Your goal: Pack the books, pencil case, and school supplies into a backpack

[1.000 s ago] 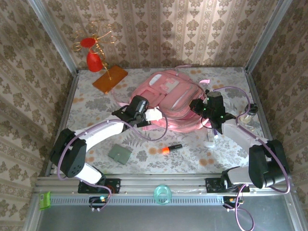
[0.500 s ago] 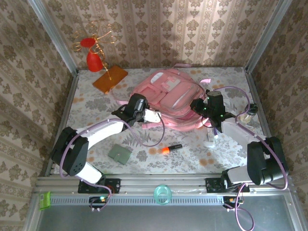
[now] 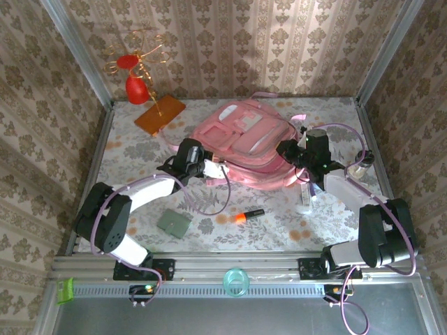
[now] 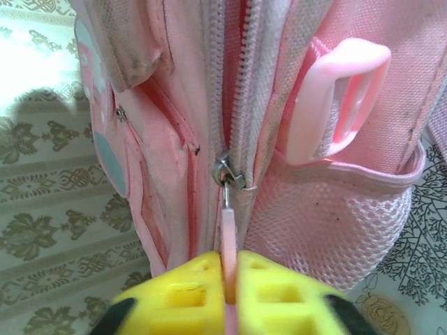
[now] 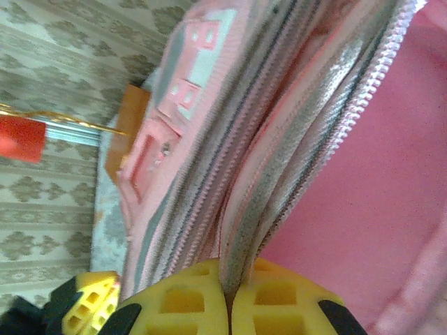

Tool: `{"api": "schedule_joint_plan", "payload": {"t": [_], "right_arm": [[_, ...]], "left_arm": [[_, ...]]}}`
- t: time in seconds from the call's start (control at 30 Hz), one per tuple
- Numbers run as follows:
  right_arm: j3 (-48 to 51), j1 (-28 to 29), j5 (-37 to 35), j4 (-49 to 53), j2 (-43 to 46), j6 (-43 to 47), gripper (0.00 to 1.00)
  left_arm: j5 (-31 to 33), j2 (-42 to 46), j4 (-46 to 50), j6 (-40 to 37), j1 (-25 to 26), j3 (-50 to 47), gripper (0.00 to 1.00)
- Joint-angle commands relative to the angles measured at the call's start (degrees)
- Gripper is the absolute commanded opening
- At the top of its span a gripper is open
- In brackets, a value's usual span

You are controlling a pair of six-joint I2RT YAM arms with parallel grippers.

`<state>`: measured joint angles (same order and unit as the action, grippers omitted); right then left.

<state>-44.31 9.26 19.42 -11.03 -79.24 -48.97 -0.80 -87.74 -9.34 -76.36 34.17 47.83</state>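
The pink backpack (image 3: 244, 139) lies at the middle back of the table. My left gripper (image 4: 227, 262) is shut on its pink zipper pull (image 4: 228, 220), which hangs from the metal slider (image 4: 227, 171) at the bag's near-left side (image 3: 222, 169). My right gripper (image 5: 229, 276) is shut on the zipper-lined edge of the backpack's opening (image 5: 279, 188), at the bag's right side (image 3: 285, 151). The orange and black marker (image 3: 246, 216) and a slim whitish stick (image 3: 305, 199) lie on the table in front. A flat grey-green pencil case (image 3: 174, 223) lies near the left arm. The books are out of view.
An orange-brown board (image 3: 159, 114) with a gold wire stand and red pieces (image 3: 136, 87) sits at the back left. A small glass bottle (image 3: 361, 166) stands by the right wall. A teal cup (image 3: 236, 281) rests on the front rail. Patterned walls close three sides.
My left gripper has drawn back to the left with the zipper pull. My right gripper has shifted slightly right and back with the bag's edge; the backpack has slid a little toward the back.
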Motion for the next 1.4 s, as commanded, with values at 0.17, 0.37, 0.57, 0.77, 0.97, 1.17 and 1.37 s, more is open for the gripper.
{"api": "schedule_joint_plan", "payload": {"t": [0.17,0.37,0.57,0.77,0.97,1.17,1.37], "right_arm": [[-0.7,7.0,-2.9,-14.3,2.4,-10.8,0.00],[-6.4,14.7,-7.5,-14.0,-0.1,-10.8,0.00],[-11.1,17.2,-6.4,-13.9,-5.8,-11.4,0.00],[-12.4,18.1,-4.9,-12.6,-7.1,-11.2,0.00],[-12.5,18.1,-4.1,-10.5,-6.8,-10.2,0.00],[-12.2,16.5,-4.2,-5.4,-4.7,-6.9,0.06],[-9.4,9.0,-9.7,15.5,4.3,6.7,0.45]], "left_arm": [[-10.4,13.5,-2.0,33.5,-4.7,-6.6,0.68],[-13.9,20.3,-8.6,52.0,-1.5,-9.3,0.83],[-9.6,13.9,-8.0,50.7,3.7,-2.3,1.00],[-5.7,5.3,-7.2,47.3,4.8,5.4,1.00],[-11.7,-1.8,-6.9,47.4,5.1,11.1,0.90],[-12.4,-4.0,-8.0,51.2,4.1,12.9,0.42],[-16.4,-3.4,-9.9,55.6,1.4,11.8,0.00]]}}
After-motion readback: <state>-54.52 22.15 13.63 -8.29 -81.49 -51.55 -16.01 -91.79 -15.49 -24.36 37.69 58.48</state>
